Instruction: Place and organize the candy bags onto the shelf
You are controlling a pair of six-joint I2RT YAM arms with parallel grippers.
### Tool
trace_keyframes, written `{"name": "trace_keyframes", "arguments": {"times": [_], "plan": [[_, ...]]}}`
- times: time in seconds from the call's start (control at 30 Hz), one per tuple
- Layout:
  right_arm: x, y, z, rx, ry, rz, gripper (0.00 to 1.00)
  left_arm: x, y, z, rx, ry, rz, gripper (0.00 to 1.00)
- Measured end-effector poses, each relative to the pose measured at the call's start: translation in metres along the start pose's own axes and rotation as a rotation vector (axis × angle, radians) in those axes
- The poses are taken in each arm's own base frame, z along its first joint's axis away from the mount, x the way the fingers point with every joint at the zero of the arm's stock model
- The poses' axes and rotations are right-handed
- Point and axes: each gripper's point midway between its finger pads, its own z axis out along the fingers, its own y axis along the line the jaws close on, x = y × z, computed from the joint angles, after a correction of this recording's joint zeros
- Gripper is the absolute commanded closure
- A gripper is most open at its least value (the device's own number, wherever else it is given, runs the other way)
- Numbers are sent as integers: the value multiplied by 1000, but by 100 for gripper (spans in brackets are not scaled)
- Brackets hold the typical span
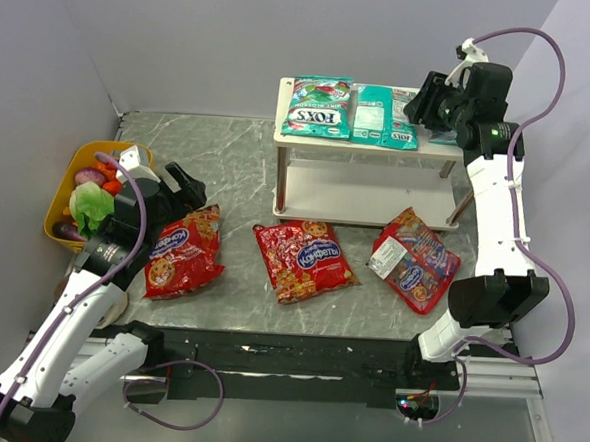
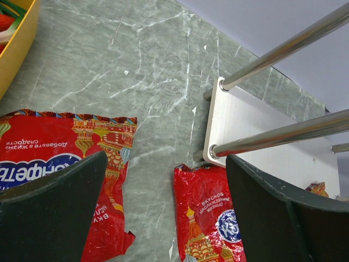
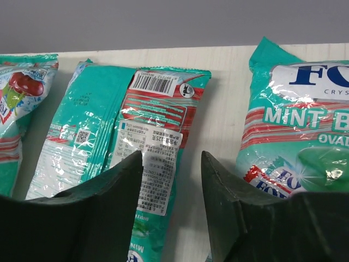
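Three teal candy bags lie side by side on the shelf's (image 1: 365,148) top board: left (image 1: 317,107), middle (image 1: 372,114), right (image 1: 403,132). My right gripper (image 1: 428,99) hovers open and empty over the right end. In the right wrist view its gripper (image 3: 172,158) is above the gap between a face-down bag (image 3: 98,120) and a face-up bag (image 3: 300,125). Three red bags lie on the table: left (image 1: 183,252), middle (image 1: 303,260), right (image 1: 415,258). My left gripper (image 1: 182,186) is open and empty above the left red bag (image 2: 49,158).
A yellow tub (image 1: 67,182) of toy vegetables stands at the left wall. The shelf's lower board (image 2: 262,142) and metal legs (image 2: 272,54) are to the right of the left gripper (image 2: 166,158). The middle red bag (image 2: 210,218) touches the shelf's front corner.
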Motion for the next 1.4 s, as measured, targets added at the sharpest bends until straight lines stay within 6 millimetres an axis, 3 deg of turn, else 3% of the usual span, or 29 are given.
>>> {"name": "trace_keyframes", "arguments": {"times": [0.2,0.4,0.53,0.6,0.7,0.9,1.07,1.2,1.4], "plan": [[-8,7,-14,-16,-30,-11,20,2,-1,1,7,10,1,4],[-9,35,-67,-100,-109,-38,9,10,-7,7,29,42,5,4],[21,76,-108,-229,-147,-82,7,22,-9,14,47,85,12,4],[50,101,-128,-332,-163,-109,7,30,-10,18,60,111,15,4],[96,119,-145,-437,-149,-117,7,46,-10,24,77,156,21,4],[210,121,-136,-490,8,-32,7,94,-4,38,103,301,21,4],[302,97,-111,-372,199,71,8,140,6,48,98,441,-15,4],[335,78,-90,-258,248,137,7,170,12,58,67,550,-48,4],[350,71,-54,-179,267,159,9,196,10,71,77,637,-88,3]]}}
